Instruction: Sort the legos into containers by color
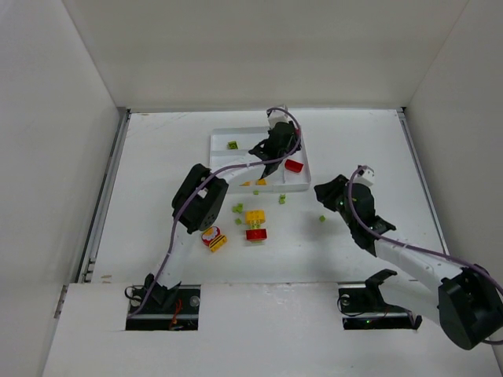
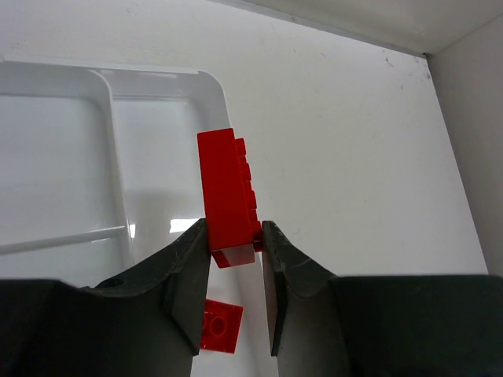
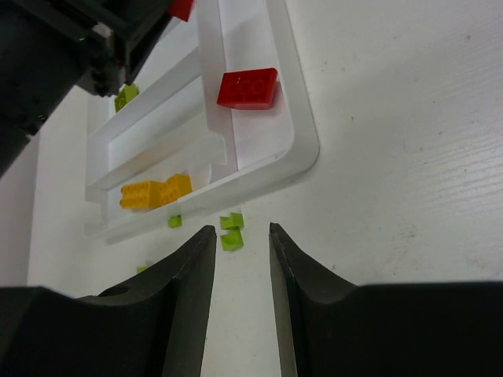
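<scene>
White worktop [image 1: 157, 196], walled on three sides. Far centre: white tray [image 1: 214, 153], split into slots. Left arm [image 1: 196, 206] stretched over tray, hiding the middle slots from above. Left tool [image 2: 234, 232] clamped on lower end of red brick [image 2: 226, 184], brick upright, above tray's right edge. Right tool [image 3: 240, 236] low over worktop just off tray's near right corner, jaws partly apart, gripping nothing. In right-hand slot: second red brick [image 3: 248, 87], lying flat. In slot along near rim: yellow bricks [image 3: 155, 192]. Far-left part of tray: one green brick [image 1: 233, 144]. Loose on worktop, near side of tray: yellow-on-red stack [image 1: 255, 224]; red-yellow clump [image 1: 213, 238] right beside left arm. Tiny green bits [image 3: 231, 233] straight ahead of right tool; other green bits [image 1: 237, 208] between tray and stack.
</scene>
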Robot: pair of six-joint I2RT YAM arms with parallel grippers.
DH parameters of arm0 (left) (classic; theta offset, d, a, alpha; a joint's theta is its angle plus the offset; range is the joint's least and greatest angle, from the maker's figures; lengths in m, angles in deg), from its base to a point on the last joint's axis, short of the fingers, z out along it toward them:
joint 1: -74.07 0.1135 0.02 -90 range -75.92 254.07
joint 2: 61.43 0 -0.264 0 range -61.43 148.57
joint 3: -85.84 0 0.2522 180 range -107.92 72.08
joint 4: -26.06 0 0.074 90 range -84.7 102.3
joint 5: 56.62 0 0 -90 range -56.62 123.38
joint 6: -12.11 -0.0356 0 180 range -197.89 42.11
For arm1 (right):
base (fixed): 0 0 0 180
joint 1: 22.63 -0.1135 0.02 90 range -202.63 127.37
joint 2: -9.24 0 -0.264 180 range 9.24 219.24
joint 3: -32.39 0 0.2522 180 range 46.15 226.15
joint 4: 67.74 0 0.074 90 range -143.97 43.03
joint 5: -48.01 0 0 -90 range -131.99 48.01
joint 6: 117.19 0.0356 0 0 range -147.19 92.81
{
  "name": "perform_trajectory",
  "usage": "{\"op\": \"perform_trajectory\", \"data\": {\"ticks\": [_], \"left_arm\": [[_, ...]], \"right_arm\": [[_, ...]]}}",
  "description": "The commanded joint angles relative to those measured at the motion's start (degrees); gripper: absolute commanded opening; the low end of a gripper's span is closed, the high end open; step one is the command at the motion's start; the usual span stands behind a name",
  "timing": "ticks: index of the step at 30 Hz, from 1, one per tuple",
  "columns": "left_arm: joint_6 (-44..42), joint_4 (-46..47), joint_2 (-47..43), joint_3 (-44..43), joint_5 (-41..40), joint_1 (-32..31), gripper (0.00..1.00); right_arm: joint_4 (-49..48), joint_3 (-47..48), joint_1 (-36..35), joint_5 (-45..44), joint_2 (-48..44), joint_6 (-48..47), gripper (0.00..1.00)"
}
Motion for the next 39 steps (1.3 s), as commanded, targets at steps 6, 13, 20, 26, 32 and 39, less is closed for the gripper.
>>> {"op": "perform_trajectory", "data": {"ticks": [6, 13, 20, 26, 32, 39], "left_arm": [[0.32, 0.81, 4.21, -7.52, -5.82, -0.38, 0.31], [-0.29, 1.51, 4.21, -7.96, -3.81, -0.38, 0.59], [-3.01, 3.18, -7.02, -1.12, -0.99, -0.12, 0.59], [-4.25, 4.24, -25.73, 17.58, -0.37, 1.99, 0.50], [-2.93, 3.36, -43.14, 40.08, -2.38, 3.92, 0.47], [-0.38, 0.20, -61.34, 58.30, -8.54, 5.15, 0.47]], "right_arm": [[-1.61, -1.60, 0.07, 1.39, -3.74, 0.17, 0.40], [-1.34, -1.16, -0.02, 1.39, -3.39, -0.53, 0.42], [-0.11, 2.35, -7.12, 2.17, -0.15, -6.06, 0.37], [2.26, 8.76, -21.44, 0.51, 6.71, -13.18, 0.29], [4.36, 13.68, -28.84, -0.99, 12.77, -19.25, 0.84], [9.73, 22.91, -31.04, 0.07, 23.32, -20.23, 1.00]]}}
